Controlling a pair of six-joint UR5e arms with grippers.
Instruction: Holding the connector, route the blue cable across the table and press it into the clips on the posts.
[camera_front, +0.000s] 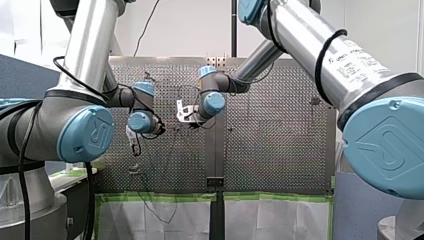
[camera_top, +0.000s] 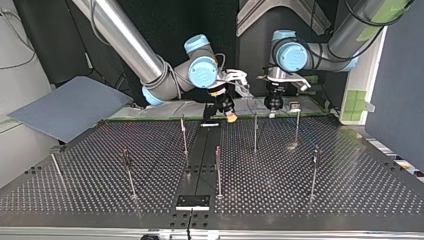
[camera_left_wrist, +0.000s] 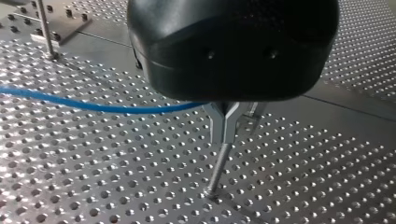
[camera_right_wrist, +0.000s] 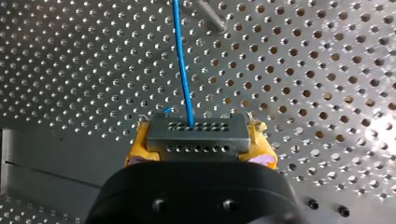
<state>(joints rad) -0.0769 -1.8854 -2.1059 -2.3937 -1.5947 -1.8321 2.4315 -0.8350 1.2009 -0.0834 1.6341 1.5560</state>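
Near the top view's centre, my right gripper hangs over the far edge of the table. The right wrist view shows its yellow pads clamped on the grey connector. One blue cable leaves the connector's face and runs ahead over the perforated plate. I judge the cable light, thin and limp, so it will likely sag and trail. The rigid connector is the sound place to hold it, with a second grip on the cable close to each clip when pressing. Just to the right, my left gripper hovers near. Its wrist view has the cable passing under its black body, close to a post, but I cannot tell whether it is open or closed. Count: one cable, one connector, two grippers and, in the top view, seven slim posts across the table.
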